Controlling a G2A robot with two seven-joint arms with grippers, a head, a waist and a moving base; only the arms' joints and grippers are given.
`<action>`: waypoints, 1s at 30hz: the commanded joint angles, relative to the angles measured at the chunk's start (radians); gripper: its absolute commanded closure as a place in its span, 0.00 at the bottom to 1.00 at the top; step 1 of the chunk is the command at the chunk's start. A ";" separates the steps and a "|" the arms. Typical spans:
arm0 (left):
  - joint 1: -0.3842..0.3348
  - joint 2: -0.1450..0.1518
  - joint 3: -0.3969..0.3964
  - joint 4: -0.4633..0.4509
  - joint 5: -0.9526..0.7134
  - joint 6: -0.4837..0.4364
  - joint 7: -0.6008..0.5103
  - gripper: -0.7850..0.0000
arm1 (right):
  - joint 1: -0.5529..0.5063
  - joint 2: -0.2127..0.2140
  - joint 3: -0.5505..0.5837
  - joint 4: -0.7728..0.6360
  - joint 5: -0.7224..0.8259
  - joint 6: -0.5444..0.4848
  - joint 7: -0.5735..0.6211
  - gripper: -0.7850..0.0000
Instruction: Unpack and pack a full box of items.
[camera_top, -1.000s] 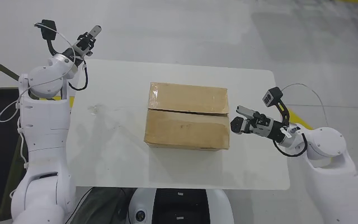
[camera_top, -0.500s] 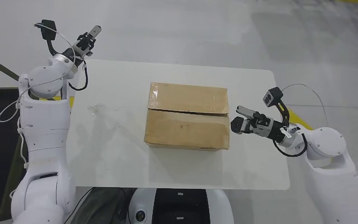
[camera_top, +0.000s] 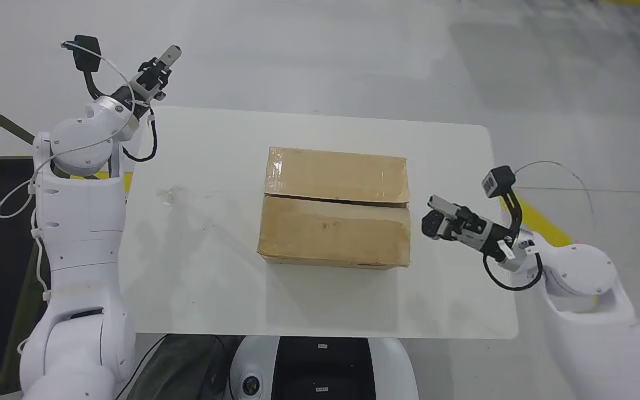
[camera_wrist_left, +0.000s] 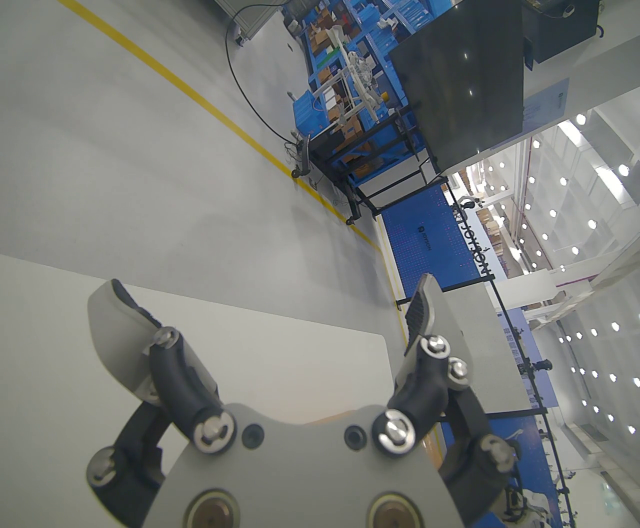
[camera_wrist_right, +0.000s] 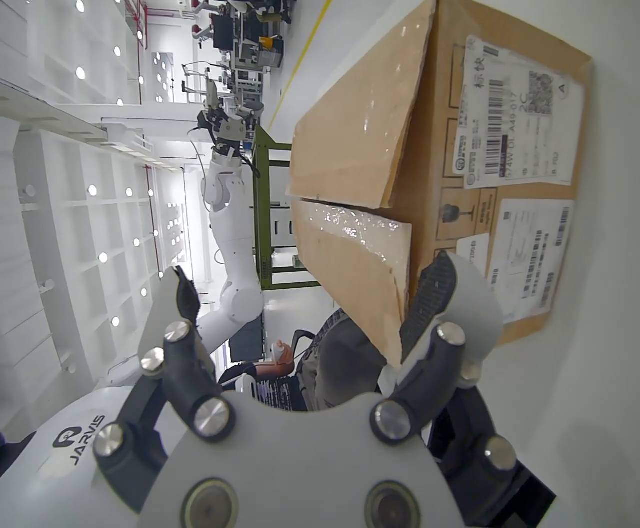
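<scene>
Cardboard box (camera_top: 335, 207), flaps shut along a glossy lengthwise seam, at the centre of the top view on the white table (camera_top: 200, 280). We see the right gripper (camera_top: 428, 216) at centre right of that frame, just beside the box's short end, its fingers spread with nothing between them; we cannot tell whether a finger touches the cardboard. In the right wrist view the same gripper (camera_wrist_right: 309, 267) faces that end, whose white labels (camera_wrist_right: 520, 115) occupy the upper right of the frame. We find the left gripper (camera_top: 170, 55) in the upper left of the top view, beyond the table's corner and well apart from the box. In the left wrist view its fingers (camera_wrist_left: 430, 310) stand spread and empty.
</scene>
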 joint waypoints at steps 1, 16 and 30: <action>0.000 0.000 0.000 0.000 0.000 0.000 0.000 0.00 | 0.005 0.000 -0.008 0.004 -0.006 0.003 0.001 0.00; 0.000 0.000 0.000 0.000 0.000 0.000 0.000 0.00 | 0.038 0.000 -0.056 0.039 -0.011 0.004 -0.009 0.00; 0.000 0.000 0.000 0.000 0.000 0.000 0.000 0.00 | 0.069 0.000 -0.098 0.056 -0.008 -0.034 0.013 0.00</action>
